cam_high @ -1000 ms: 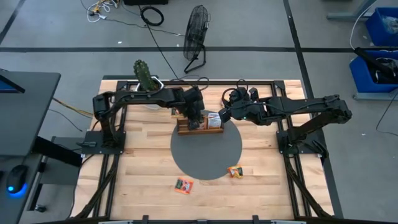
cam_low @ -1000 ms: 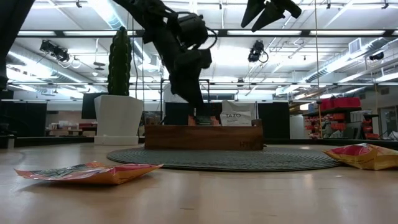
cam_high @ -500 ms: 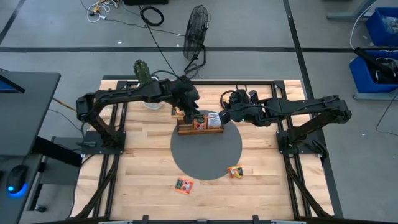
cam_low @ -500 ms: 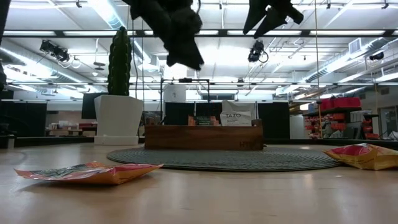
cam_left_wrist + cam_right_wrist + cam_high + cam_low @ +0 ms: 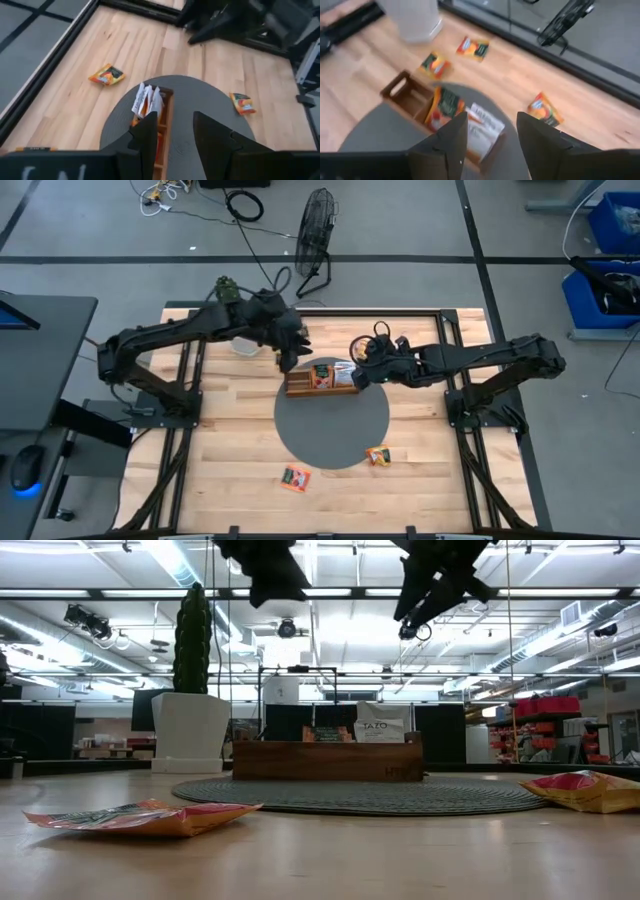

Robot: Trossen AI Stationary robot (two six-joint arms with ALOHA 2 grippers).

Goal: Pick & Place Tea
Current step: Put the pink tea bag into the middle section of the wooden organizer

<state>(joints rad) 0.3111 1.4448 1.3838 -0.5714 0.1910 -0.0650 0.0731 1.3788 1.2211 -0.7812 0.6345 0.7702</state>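
Nearest, two loose tea sachets lie on the bare wood: one orange-red, another at the grey mat's edge, both well short of any fingers. Farther, the wooden tray holds upright sachets. Above it, left gripper and right gripper hover, fingers spread, empty, probably lining up another pick.

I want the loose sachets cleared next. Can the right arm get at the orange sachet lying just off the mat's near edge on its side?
Probably yes: the orange sachet lies alone on bare wood, nothing on or against it, and the right gripper hovers open above the wooden tray.
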